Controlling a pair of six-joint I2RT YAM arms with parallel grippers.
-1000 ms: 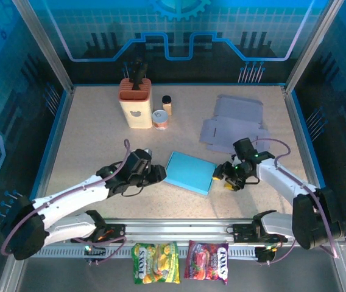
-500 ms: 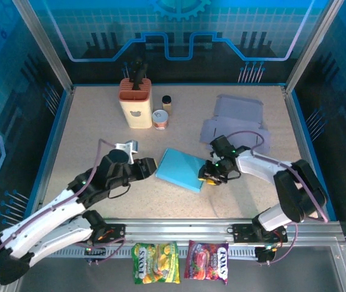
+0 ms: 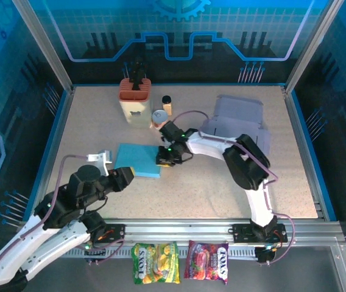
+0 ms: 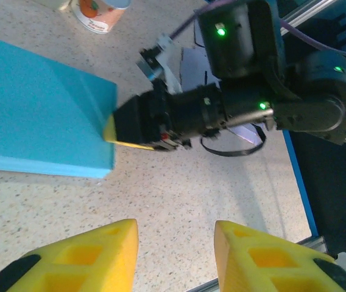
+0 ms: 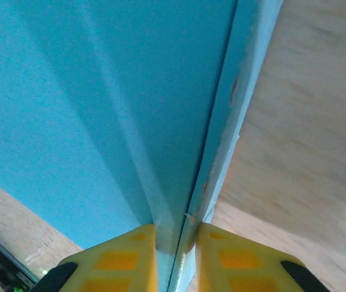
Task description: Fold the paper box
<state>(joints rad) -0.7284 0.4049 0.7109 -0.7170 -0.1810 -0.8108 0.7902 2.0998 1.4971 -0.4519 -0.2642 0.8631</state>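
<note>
Speckled table, blue walls around: the box lies flat left of centre, and the right arm folds at the elbow and reaches low to the left, the right gripper pinching the box's right edge. From the near left, the left arm bends forward, with the left gripper just off the box's near corner, fingers parted around nothing. Print on the two bags by the bases is too small to read.
</note>
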